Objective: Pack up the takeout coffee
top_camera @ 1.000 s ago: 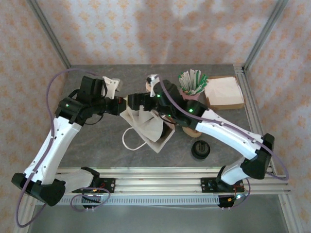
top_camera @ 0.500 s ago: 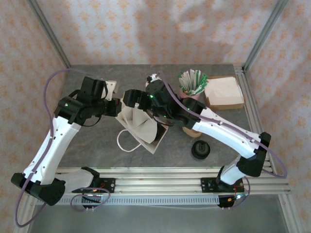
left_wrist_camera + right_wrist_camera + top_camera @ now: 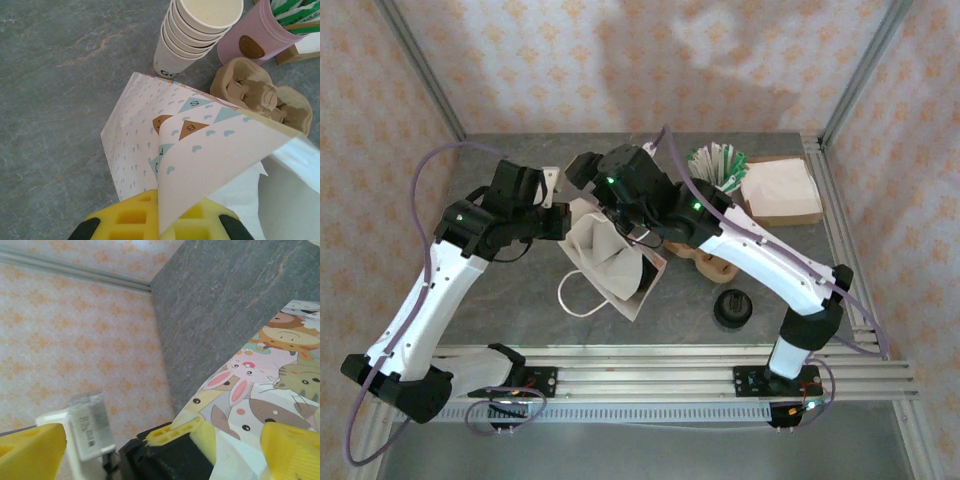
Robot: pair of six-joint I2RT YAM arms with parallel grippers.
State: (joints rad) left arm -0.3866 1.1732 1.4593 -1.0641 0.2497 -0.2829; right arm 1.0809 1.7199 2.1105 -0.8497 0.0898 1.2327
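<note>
Grey stone-look table (image 3: 500, 300) at the centre, peach-patterned walls (image 3: 570, 70) behind. The left gripper (image 3: 159, 226) pinches the paper bag (image 3: 610, 255) rim. The right gripper (image 3: 582, 172) hangs spread just beyond it. The takeout coffee's place cannot be told.

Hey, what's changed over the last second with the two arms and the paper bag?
The right gripper, jaws wide open and holding nothing, swung left past the top of the paper bag, and its elbow drew in leftward. The bag and its handle loop slid slightly left. The left gripper stays shut on the bag's edge. The stack of black lids and the brown paper stack did not move.
</note>
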